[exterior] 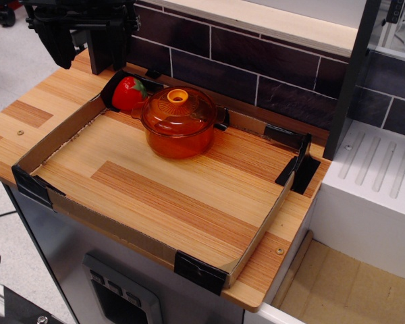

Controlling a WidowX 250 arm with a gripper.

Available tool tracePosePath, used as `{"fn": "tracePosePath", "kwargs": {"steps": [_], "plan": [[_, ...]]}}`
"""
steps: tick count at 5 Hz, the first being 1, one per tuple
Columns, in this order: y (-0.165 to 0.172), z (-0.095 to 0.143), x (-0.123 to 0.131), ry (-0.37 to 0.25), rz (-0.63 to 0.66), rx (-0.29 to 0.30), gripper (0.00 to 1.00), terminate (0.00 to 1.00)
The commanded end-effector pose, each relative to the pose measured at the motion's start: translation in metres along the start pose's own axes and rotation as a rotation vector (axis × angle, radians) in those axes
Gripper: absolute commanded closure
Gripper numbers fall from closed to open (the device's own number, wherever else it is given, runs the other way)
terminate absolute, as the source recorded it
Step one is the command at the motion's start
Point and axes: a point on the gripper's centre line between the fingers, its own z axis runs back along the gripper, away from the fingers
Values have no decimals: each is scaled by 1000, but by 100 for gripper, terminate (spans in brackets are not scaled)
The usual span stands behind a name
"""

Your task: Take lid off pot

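Observation:
The translucent orange pot (181, 143) stands on the wooden board near the back, inside the cardboard rim. Its domed orange lid (189, 115) sits on it, with the yellow-orange ring knob (177, 96) at the centre. My black gripper (81, 59) hangs at the top left, above the board's back left corner, well to the left of and higher than the pot. Its two fingers stand apart with nothing between them.
A red strawberry toy (127, 92) lies just left of the pot, touching or nearly touching it. A low cardboard rim (50, 138) with black taped corners frames the board. A dark brick wall (270, 67) runs behind. A white dish rack (381, 175) sits to the right.

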Motion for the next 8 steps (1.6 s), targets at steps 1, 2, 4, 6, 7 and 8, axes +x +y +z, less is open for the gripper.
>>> {"fn": "tracePosePath", "kwargs": {"steps": [1, 2, 4, 6, 7, 8], "plan": [[0, 0, 0, 0, 0, 0, 0, 0], [-14, -1, 14, 27, 6, -29, 0, 0], [-53, -14, 21, 23, -19, -52, 0, 0], [-75, -45, 18, 11, -11, -51, 0, 0], [-80, -55, 22, -3, -5, -35, 0, 0], [-84, -58, 30, -3, 19, -32, 0, 0]]}}
